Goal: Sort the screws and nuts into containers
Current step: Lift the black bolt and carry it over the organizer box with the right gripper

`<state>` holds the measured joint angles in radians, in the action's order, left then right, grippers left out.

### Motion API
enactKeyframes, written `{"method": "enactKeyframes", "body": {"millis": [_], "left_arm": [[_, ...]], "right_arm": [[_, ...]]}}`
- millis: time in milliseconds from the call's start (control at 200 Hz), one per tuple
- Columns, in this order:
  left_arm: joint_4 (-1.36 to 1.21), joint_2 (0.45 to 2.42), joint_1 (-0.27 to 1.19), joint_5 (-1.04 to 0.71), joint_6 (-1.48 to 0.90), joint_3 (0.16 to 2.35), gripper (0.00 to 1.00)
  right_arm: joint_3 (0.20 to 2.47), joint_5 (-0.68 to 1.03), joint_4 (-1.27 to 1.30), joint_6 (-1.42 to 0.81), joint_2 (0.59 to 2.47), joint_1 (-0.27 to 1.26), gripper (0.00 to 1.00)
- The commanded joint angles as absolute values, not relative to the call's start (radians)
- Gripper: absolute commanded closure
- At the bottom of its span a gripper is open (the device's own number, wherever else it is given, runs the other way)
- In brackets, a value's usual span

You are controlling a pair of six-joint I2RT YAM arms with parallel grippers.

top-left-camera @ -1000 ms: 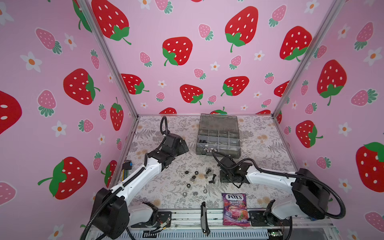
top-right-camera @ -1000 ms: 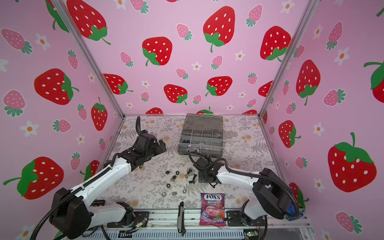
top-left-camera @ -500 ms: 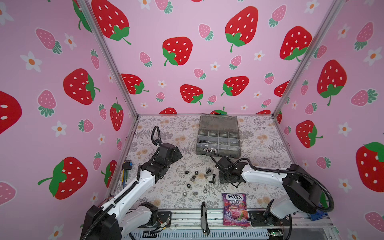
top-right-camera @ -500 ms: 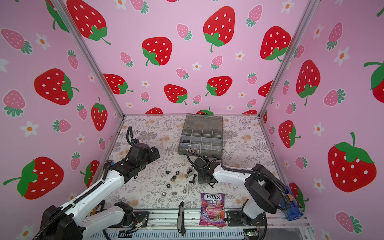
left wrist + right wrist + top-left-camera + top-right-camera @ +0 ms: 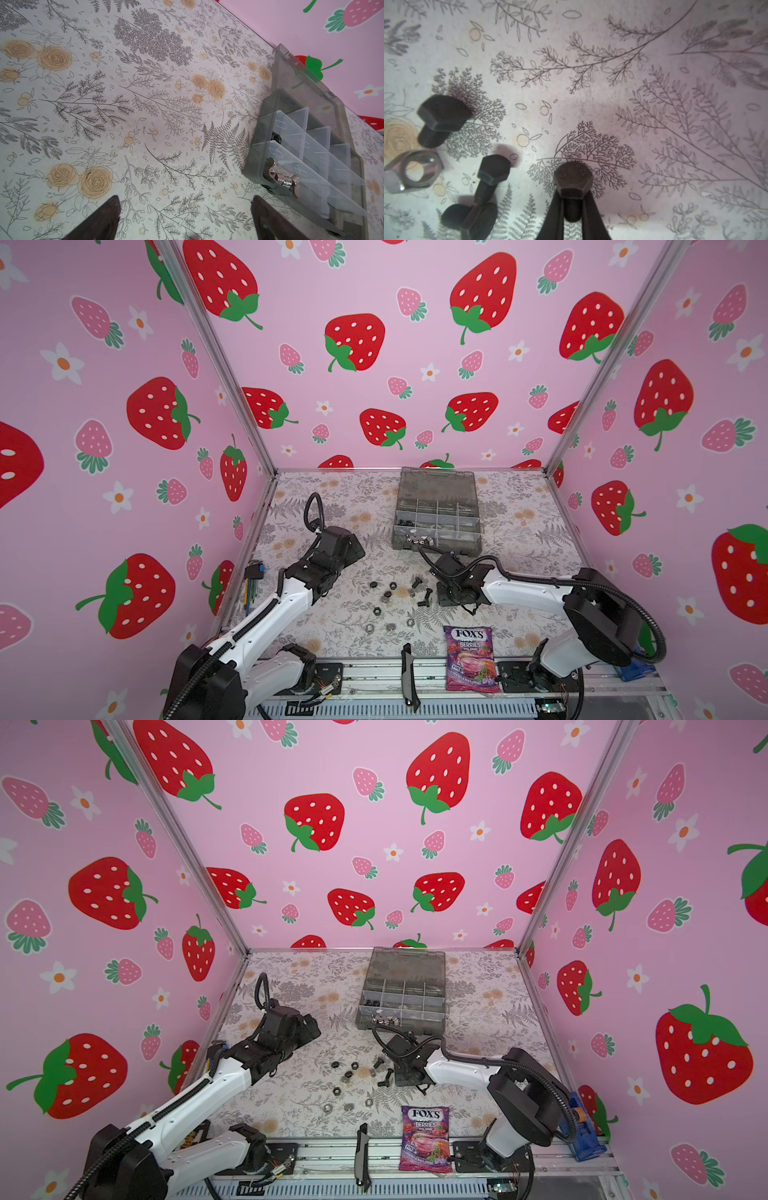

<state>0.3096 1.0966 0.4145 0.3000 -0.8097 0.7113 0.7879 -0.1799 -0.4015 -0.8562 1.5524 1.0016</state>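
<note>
Right wrist view: the right gripper [image 5: 572,209] is shut on the threaded shaft of one black bolt [image 5: 573,182], with the hex head projecting past the fingertips. Holding the shaft probably lets the wide head act as a stop against slipping. Whether the bolt is clear of the table [image 5: 591,83] cannot be told from this angle. Three more bolts [image 5: 443,116] lie close by, two of them touching, with a silver nut [image 5: 413,172] beside them.

In both top views this gripper sits at the right edge of the loose pile of nuts [image 5: 388,595], on the near side of the organiser box [image 5: 436,489]. The box stands at the far middle with its lid folded back, so the compartments can be reached from above.

Left wrist view: silver winged nuts [image 5: 280,180] occupy the near-left compartment, and dark pieces [image 5: 277,138] lie in the one behind it. The left gripper [image 5: 185,207] is spread wide and empty above bare table, left of the box and out of the right arm's way.
</note>
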Motion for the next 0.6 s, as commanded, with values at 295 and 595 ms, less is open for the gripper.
{"method": "enactKeyframes", "body": {"millis": [295, 595], "left_arm": [[0.299, 1.094, 0.408, 0.344, -0.812, 0.721, 0.0], [0.289, 1.104, 0.407, 0.34, -0.8, 0.72, 0.0]], "right_arm": [[0.936, -0.288, -0.503, -0.793, 1.402, 0.923, 1.0], [1.042, -0.22, -0.529, -0.67, 1.375, 0.732, 1.0]]}}
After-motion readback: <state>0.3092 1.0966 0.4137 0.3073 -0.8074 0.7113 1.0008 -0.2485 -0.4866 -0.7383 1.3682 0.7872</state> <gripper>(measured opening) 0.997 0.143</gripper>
